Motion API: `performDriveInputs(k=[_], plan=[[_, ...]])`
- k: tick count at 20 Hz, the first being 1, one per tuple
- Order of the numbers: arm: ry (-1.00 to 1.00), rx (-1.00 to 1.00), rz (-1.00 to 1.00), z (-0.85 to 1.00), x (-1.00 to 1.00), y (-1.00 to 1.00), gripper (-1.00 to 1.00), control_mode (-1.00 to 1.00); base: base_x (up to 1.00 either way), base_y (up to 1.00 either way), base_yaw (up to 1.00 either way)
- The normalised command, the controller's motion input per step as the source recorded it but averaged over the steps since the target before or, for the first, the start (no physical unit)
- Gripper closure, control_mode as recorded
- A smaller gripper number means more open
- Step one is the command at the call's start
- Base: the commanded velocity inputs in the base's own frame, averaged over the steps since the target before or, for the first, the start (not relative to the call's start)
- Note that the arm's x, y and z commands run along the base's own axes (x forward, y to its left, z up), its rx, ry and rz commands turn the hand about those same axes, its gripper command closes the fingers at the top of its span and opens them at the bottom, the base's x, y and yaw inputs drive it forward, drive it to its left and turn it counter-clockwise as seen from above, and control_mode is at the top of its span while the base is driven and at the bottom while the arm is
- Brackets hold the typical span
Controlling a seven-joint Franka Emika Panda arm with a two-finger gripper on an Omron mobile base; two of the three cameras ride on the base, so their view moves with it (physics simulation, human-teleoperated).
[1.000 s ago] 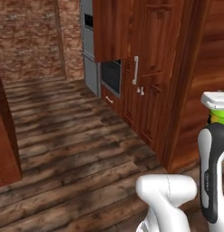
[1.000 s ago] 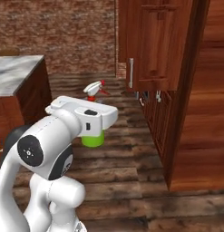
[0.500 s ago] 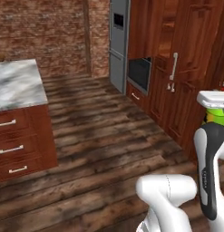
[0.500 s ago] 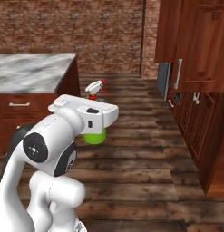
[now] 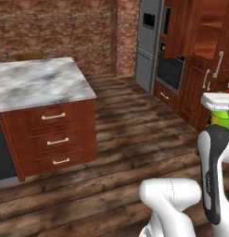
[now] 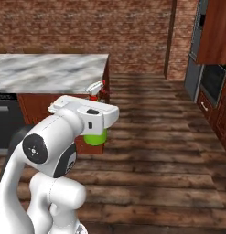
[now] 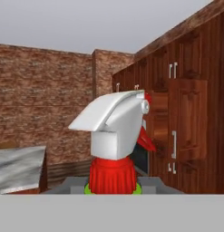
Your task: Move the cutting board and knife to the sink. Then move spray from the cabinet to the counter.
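Note:
My gripper point(image 6: 89, 119) is shut on the spray point(image 6: 95, 137), a green bottle whose whitish trigger nozzle with a red tip point(image 6: 97, 88) sticks up above the hand. In the hand view the spray point(image 7: 115, 131) stands upright and close between the jaws. From the left base view its green body point(image 5: 221, 118) shows under the white hand at the right edge. The marble counter point(image 5: 37, 81) is an island ahead and to the left, apart from the bottle. The cabinet point(image 5: 213, 41) with its open niche is at the far right. The cutting board, knife and sink are out of view.
The island has three drawers point(image 5: 53, 139) facing me and a dark appliance front point(image 5: 2, 157) at its left. A steel column with microwave and oven point(image 5: 150, 46) stands at the back right. Open wooden floor point(image 5: 134, 139) lies between island and cabinets; a brick wall point(image 6: 87, 27) is behind.
The base has turned, so the whole picture shifted: cabinets slid to the right and the marble island came into view at the left. The spray stays held in the gripper.

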Motion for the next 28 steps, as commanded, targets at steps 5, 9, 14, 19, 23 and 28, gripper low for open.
performDriveInputs(k=[5, 9, 14, 19, 23, 28], plan=[[0.0, 0.0, 0.0, 0.0, 0.0, 0.0, 1.0, 1.0, 0.15, 1.0, 0.23], [0.0, 0.0, 0.0, 0.0, 0.0, 0.0, 1.0, 1.0, 0.23, 1.0, 0.29], [0.0, 0.0, 0.0, 0.0, 0.0, 0.0, 1.0, 1.0, 0.65, 1.0, 0.21], [0.0, 0.0, 0.0, 0.0, 0.0, 0.0, 1.0, 1.0, 1.0, 1.0, 0.08], [0.0, 0.0, 0.0, 0.0, 0.0, 0.0, 1.0, 1.0, 1.0, 1.0, 0.0], [0.0, 0.0, 0.0, 0.0, 0.0, 0.0, 1.0, 1.0, 1.0, 0.41, -0.01]])
